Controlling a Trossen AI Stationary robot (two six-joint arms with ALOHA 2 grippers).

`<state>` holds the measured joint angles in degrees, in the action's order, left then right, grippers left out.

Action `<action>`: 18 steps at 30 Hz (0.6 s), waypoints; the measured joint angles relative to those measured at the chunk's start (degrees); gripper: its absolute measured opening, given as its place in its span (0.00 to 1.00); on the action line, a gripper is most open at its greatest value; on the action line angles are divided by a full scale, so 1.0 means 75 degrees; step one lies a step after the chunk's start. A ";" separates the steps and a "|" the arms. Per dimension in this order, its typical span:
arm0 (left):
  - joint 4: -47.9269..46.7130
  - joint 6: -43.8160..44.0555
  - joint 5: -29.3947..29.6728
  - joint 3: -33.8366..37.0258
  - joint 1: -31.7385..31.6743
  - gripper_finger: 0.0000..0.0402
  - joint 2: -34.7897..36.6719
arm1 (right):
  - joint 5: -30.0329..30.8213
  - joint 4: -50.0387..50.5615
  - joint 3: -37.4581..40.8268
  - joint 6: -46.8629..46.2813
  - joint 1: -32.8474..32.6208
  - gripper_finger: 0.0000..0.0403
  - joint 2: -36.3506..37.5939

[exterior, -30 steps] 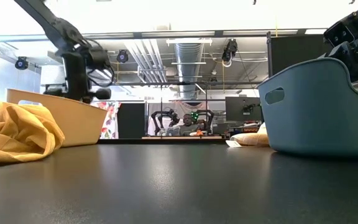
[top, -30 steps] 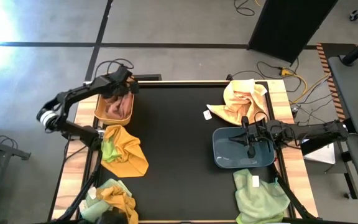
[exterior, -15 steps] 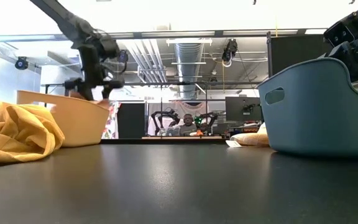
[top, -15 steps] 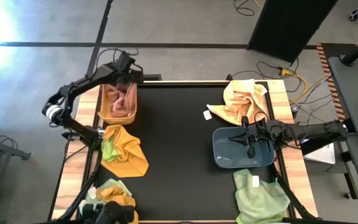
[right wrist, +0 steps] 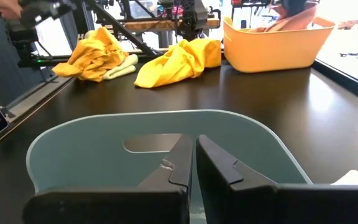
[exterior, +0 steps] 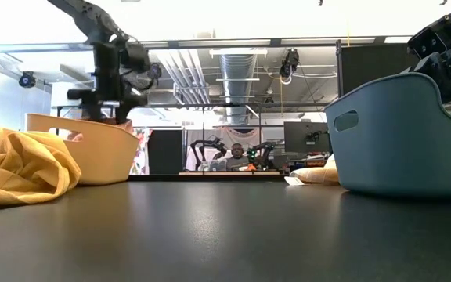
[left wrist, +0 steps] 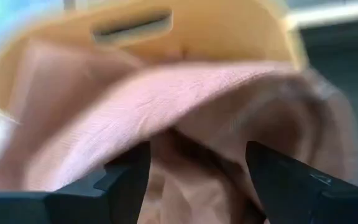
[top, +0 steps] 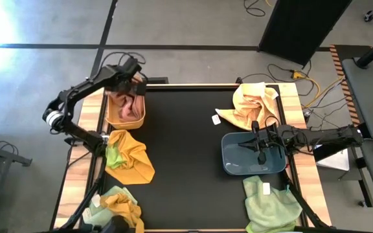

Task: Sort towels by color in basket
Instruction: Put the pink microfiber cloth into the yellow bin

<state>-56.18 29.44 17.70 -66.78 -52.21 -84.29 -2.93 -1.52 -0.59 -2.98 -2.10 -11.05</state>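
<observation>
Towels of soft cloth lie sorted and unsorted about a black table (top: 186, 142). Orange plastic basket (top: 124, 105), far left corner: holds crumpled salmon-pink towels (top: 123, 103), filling most of it. Left gripper (top: 136, 83) hangs over the basket's far end, fingers (left wrist: 126, 177) spread apart with the pink cloth between them. Grey-blue plastic basket (top: 254, 155), right side of the table: no cloth visible inside; right gripper (top: 259, 154) sits low within it, fingers pressed together, gripping nothing. Pale peach towel (top: 251, 103) with a white tag, bunched at the far right corner, just beyond the blue basket. Light green towel (top: 269, 206) with a white tag, near right corner, just beside the blue basket. Mustard-orange towel (top: 133, 155) lying over a strip of green cloth (top: 113, 155), left edge, just in front of the orange basket. Second heap of mustard and green cloth (top: 116, 202), near left corner, partly cut off by the picture's edge.
</observation>
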 joint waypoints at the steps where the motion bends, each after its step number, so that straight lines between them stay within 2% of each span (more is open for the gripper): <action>1: 0.0006 0.0088 -0.0098 0.0171 -0.0026 0.61 -0.0038 | -0.0002 0.0000 0.0000 0.0000 -0.0002 0.03 0.0000; 6: 0.0466 0.0287 -0.0124 0.1000 -0.0110 0.57 -0.0253 | 0.0001 0.0000 -0.0001 0.0000 -0.0001 0.03 0.0000; 10: 0.0693 0.0078 -0.0181 0.1205 -0.0107 0.57 -0.0318 | 0.0001 0.0000 -0.0002 0.0000 0.0000 0.03 0.0000; 13: -0.0031 -0.0164 -0.0518 0.0958 -0.0095 0.59 -0.0296 | 0.0000 0.0000 0.0000 0.0000 -0.0001 0.03 0.0000; 18: -0.1294 -0.0334 -0.0638 -0.0022 0.0217 0.61 -0.0104 | 0.0001 0.0000 0.0000 0.0000 0.0001 0.03 0.0000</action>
<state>-65.89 26.94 12.91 -66.94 -50.58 -85.06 -2.92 -1.52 -0.59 -2.98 -2.09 -11.05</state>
